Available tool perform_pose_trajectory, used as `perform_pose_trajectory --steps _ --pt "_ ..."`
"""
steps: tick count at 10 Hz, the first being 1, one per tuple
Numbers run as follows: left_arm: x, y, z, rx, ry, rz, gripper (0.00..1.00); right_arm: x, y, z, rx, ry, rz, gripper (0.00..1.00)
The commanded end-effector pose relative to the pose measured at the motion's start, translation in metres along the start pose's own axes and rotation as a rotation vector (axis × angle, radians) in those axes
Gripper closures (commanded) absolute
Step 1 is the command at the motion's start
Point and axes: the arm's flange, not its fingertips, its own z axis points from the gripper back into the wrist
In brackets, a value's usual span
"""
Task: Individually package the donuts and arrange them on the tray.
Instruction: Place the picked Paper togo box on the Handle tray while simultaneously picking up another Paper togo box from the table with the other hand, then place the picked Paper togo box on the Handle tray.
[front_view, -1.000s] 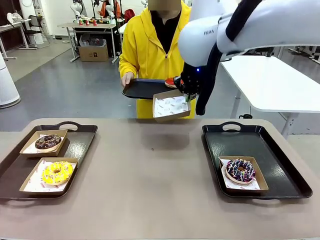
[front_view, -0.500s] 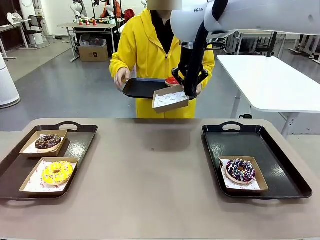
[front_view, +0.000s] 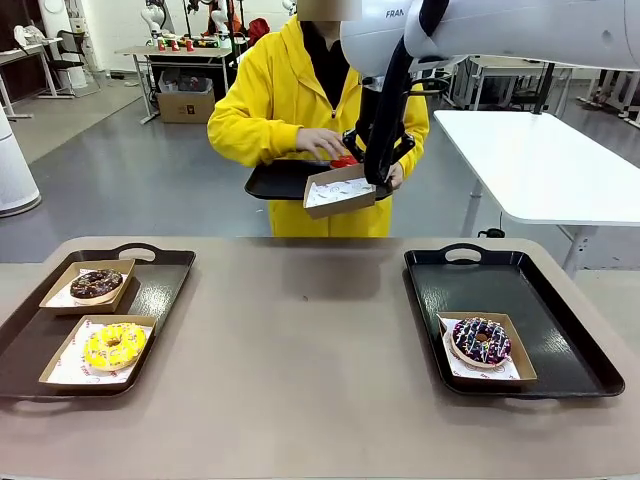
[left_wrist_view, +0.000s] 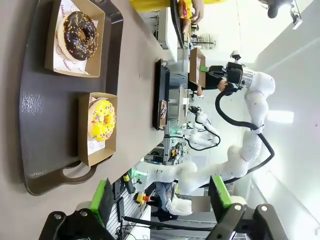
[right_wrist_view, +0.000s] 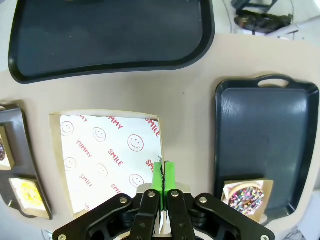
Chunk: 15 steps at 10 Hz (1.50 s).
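Empty paper-lined box (front_view: 341, 192): held aloft at far worktop edge, rim clamped edgewise in right gripper (front_view: 376, 186) jaws; light, thin card, bends easily

Red donut (front_view: 344, 161): on person's tray (front_view: 275, 180), under person's hand (front_view: 322, 143); judged soft, icing marks easily, best taken by sides

Left gripper (left_wrist_view: 161, 196): jaws apart, nothing held

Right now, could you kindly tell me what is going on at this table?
The right pincer is shut on the rim of an empty paper-lined cardboard box, holding it up toward the person in the yellow coat. That person's hand reaches for a glossy red donut on a small black tray they hold. The chocolate-brown donut and yellow-iced donut sit boxed on the left black tray; the purple sprinkled donut sits boxed on the right black tray. The left pincer is open.
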Motion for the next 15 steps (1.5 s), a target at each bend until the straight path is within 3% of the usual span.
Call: perform_pose_trajectory --steps 1,15 --pt "-0.0072 -0.0042 -0.0022 0.021 -0.006 -0.009 0.00 -0.0009 -0.0010 0.0007 -0.001 0.000 -0.001 1.00" --pt "-0.0072 -0.0042 -0.0022 0.021 -0.006 -0.009 0.00 -0.0009 -0.0010 0.0007 -0.001 0.000 -0.001 1.00"
